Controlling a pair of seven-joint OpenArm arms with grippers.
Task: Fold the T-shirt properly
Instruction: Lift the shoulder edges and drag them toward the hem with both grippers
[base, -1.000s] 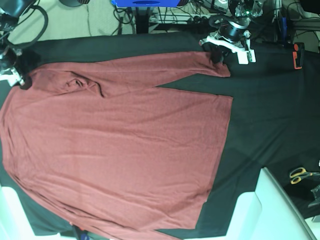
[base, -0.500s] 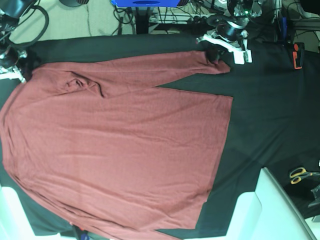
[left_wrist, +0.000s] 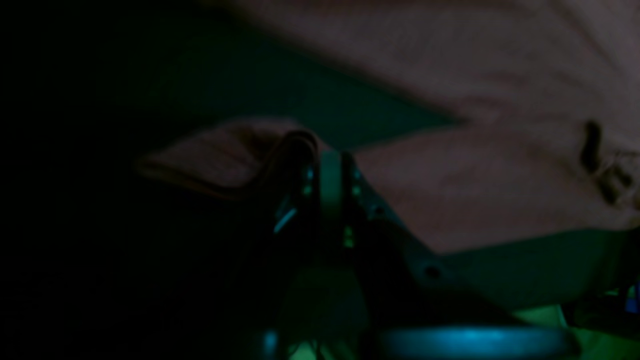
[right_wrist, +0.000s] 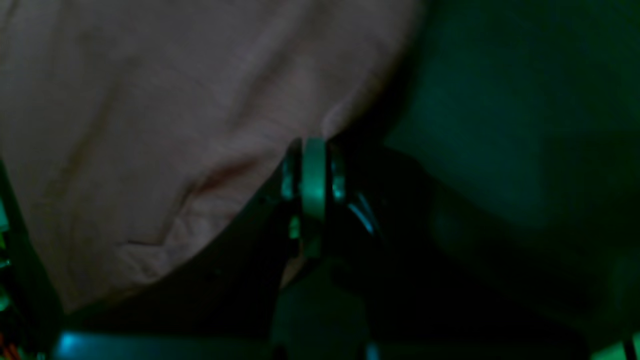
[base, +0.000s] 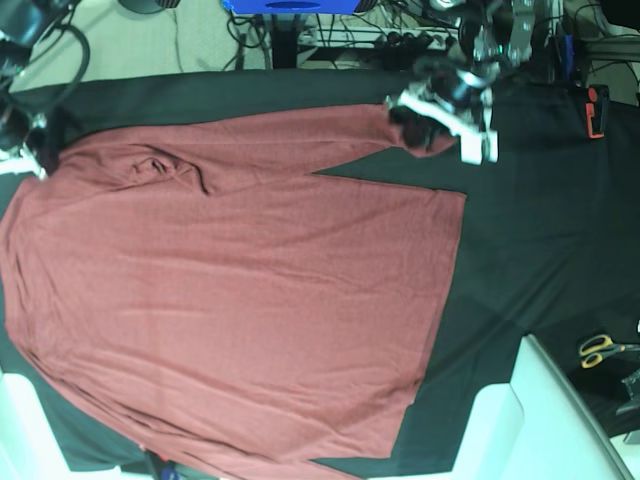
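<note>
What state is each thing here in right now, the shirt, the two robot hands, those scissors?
T-shirt: spread flat, unfolded, one sleeve stretched along the far edge.
Left hand: shut on the sleeve cuff.
Right hand: shut on the shirt's edge near the shoulder.
Scissors: lying untouched, blades pointing right.
Black table cover: lying flat under the shirt.

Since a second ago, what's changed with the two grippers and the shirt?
The right gripper has closed on the T-shirt at its shoulder edge. The left gripper, already shut on the sleeve cuff, has pulled that cuff up and slightly inward toward the body. The shirt's body stays spread flat on the black table cover; the scissors have not moved.
</note>
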